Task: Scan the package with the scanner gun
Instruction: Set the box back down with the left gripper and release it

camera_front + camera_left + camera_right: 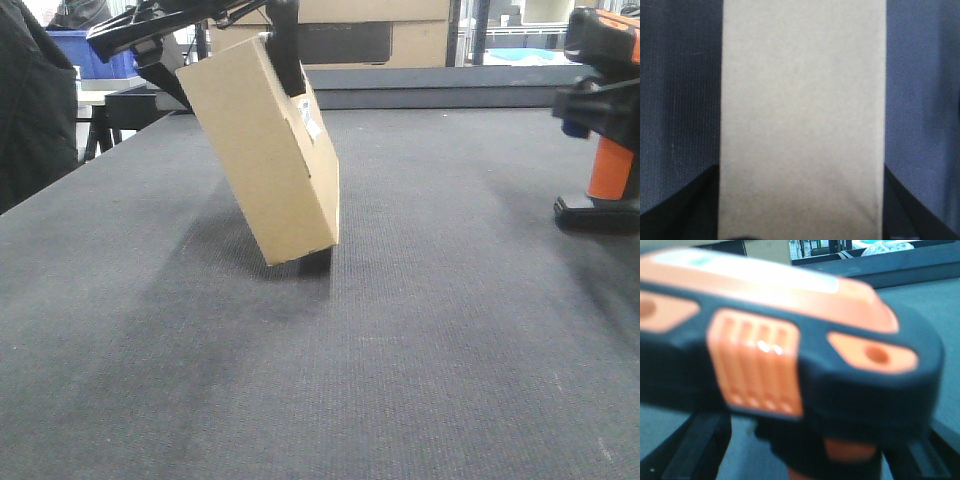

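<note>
Gripping package (265, 150) at upper end, left gripper (225, 60) clamped; box tilted, low corner near table (450, 330). Cardboard likely light, stiff, crushable: hold narrow sides. Upright scanner gun (610, 165) well apart; right gripper (807, 455) closure unclear.

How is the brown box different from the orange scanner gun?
The package is plain brown cardboard; the scanner gun is orange and black. The package is a flat box; the scanner gun is pistol-shaped. The package leans tilted, held at its top by the left gripper; the scanner gun stands upright on its flat base. Both are at the same dark grey table.
</note>
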Motion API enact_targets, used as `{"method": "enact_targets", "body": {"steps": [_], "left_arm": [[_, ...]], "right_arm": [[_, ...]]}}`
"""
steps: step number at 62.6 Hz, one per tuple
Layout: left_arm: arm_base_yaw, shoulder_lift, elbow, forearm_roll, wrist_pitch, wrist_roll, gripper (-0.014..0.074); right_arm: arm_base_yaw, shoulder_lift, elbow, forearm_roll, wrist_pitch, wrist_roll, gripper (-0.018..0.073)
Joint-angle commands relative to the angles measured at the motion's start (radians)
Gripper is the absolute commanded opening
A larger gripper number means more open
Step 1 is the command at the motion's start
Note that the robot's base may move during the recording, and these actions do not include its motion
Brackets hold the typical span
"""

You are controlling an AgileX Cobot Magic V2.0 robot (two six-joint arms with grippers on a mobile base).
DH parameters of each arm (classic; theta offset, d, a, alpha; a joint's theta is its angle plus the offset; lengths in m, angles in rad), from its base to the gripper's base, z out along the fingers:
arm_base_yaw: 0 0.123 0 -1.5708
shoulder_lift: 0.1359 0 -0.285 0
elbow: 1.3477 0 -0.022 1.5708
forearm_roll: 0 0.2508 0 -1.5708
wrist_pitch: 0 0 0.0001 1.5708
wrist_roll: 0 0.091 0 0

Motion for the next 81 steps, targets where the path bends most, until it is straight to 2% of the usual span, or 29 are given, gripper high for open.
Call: {"method": "enact_targets", "body": {"steps": [1,14,25,35,44,55,70,76,81], "left_arm": [[0.003,-0.012,-0.005,0.01,-0.014,-0.003,-0.0111],[0.05,-0.014,-0.011,0.067,0.017,-0.003,-0.0111],[0.108,-0.014,-0.011,0.178,0.029,0.032,-0.0111],[0.14,-0.012,-0.011,0.192,0.029,0.093,-0.0111],[0.138,-0.012,-0.011,0.218,0.029,0.103,-0.0111],[0.118,-0.011,-0.011,0.312,0.112,0.103,-0.0111],[0.117,-0.011,-0.011,0.317,0.126,0.067,-0.0106],[0.117,-0.011,-0.011,0.31,0.126,0.067,-0.0037],[0.117,-0.011,-0.011,0.31,0.126,0.067,0.0088]], "right_arm": [[-0.002,-0.025,0.055,-0.019,-0.039,0.002,0.0481],[-0.002,-0.11,0.174,-0.017,-0.084,0.002,0.0481],[-0.002,-0.19,0.239,-0.017,-0.082,0.002,0.0476],[-0.002,-0.25,0.271,-0.017,-0.046,0.002,0.0476],[-0.002,-0.258,0.272,-0.019,-0.016,0.002,0.0476],[-0.002,-0.258,0.272,-0.019,-0.004,0.002,0.0476],[-0.002,-0.258,0.272,-0.019,-0.004,0.002,0.0476],[-0.002,-0.258,0.272,-0.019,-0.004,0.002,0.0476],[-0.002,-0.258,0.272,-0.019,-0.004,0.002,0.0476]]}}
